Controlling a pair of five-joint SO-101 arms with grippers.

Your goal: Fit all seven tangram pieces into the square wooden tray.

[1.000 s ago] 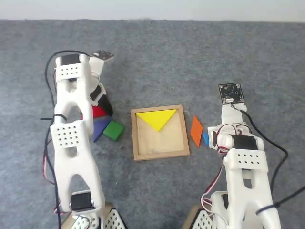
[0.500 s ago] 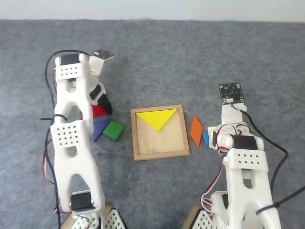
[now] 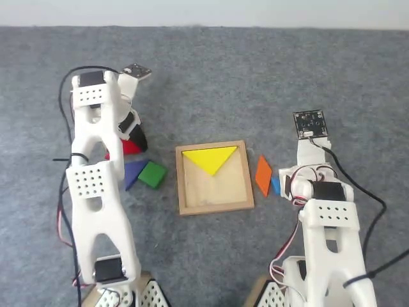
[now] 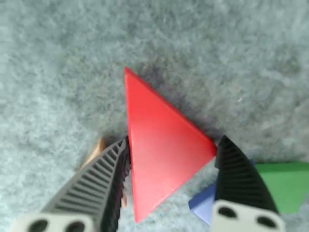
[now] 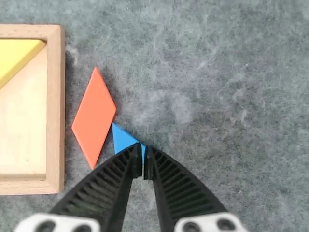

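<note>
Red triangle (image 4: 161,140) lies between the open left fingers (image 4: 236,169); the right fingers (image 5: 135,157) are closed over the blue piece (image 5: 123,137), beside the orange parallelogram (image 5: 94,116).

Grey felt-covered table top (image 3: 255,83) carries a square wooden tray (image 3: 216,208) mid-table. On the right arm's side, a flat orange parallelogram (image 3: 262,174) touches a small blue triangle (image 3: 275,185). On the other side, a green square block (image 3: 153,174) sits beside an indigo triangle (image 3: 133,171).

High view: you look steeply down on the whole table (image 3: 255,77).
Left wrist view: very close, facing down onto the red triangle (image 4: 159,145).
Right wrist view: seemingly higher, facing down.
Shared: high and right wrist both show you the orange piece (image 5: 94,123) and tray (image 5: 55,106) edge.
</note>
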